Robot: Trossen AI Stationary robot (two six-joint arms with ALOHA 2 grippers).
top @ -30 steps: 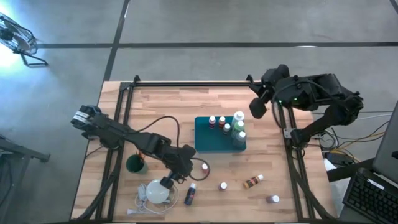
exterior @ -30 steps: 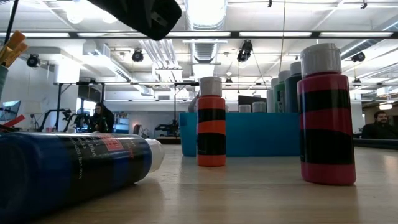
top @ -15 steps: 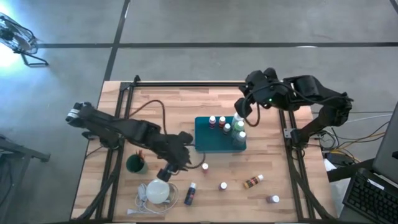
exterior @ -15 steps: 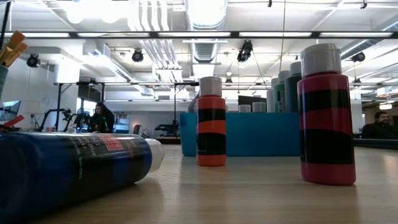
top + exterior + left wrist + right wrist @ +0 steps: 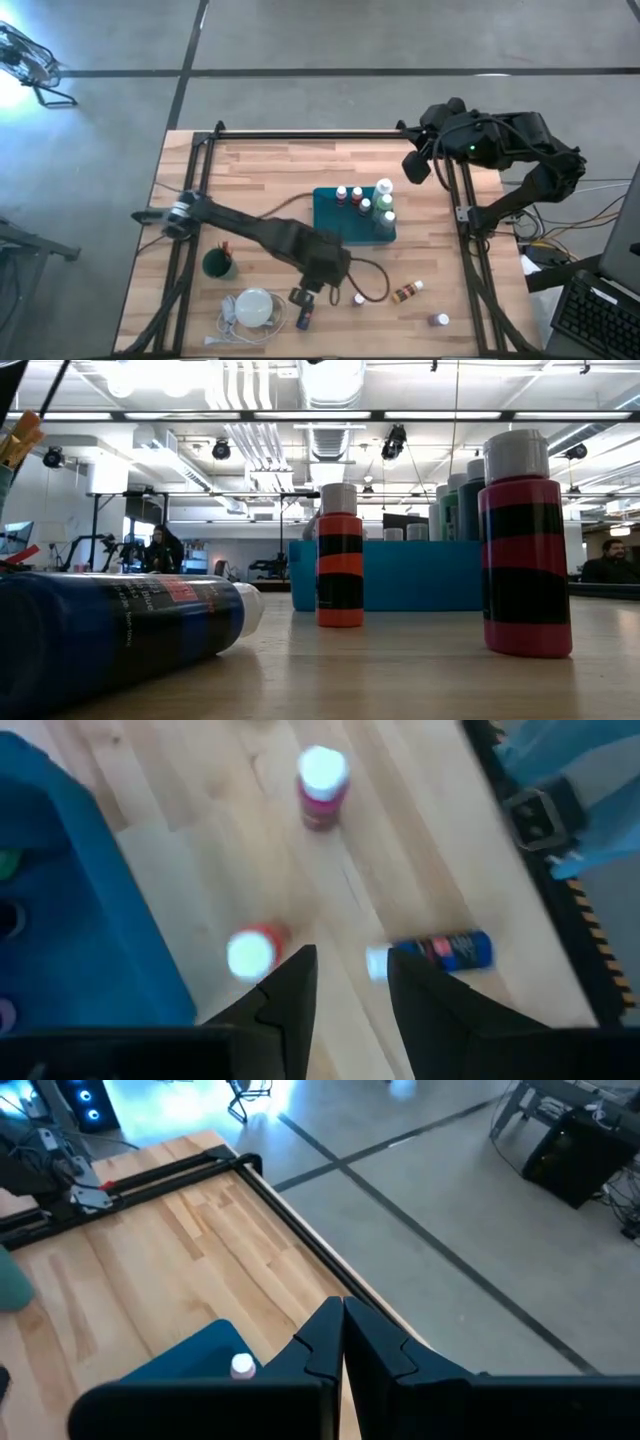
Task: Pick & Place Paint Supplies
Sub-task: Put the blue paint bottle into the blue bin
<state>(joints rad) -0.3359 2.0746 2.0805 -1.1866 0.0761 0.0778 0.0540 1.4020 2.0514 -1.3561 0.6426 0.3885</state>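
Observation:
Loose paint bottles lie and stand near the table's front: a blue one on its side (image 5: pixel 305 316) (image 5: pixel 437 951), an orange one upright (image 5: pixel 254 953), a red one upright (image 5: pixel 322 784) (image 5: pixel 358 298), a brown one on its side (image 5: pixel 407 292) and a purple one (image 5: pixel 438 320). Several more stand in the teal tray (image 5: pixel 335 232). My left gripper (image 5: pixel 350 960) (image 5: pixel 303 297) hovers open above the wood between the orange and blue bottles, with nothing between its fingers. My right gripper (image 5: pixel 342 1330) (image 5: pixel 415 168) hangs shut, high over the far right corner.
A green cup (image 5: pixel 218 265) with brushes (image 5: pixel 20 435) stands at the near left. A white round disc (image 5: pixel 253 307) with its cord lies beside it. Black frame rails (image 5: pixel 300 135) run along the table's far, left and right edges. Bare wood lies left of the tray.
My left gripper has risen and gone from beside the white disc toward the table's right edge, the arm stretching out over the loose bottles. My right gripper swung toward the tray and back. No bottle has moved.

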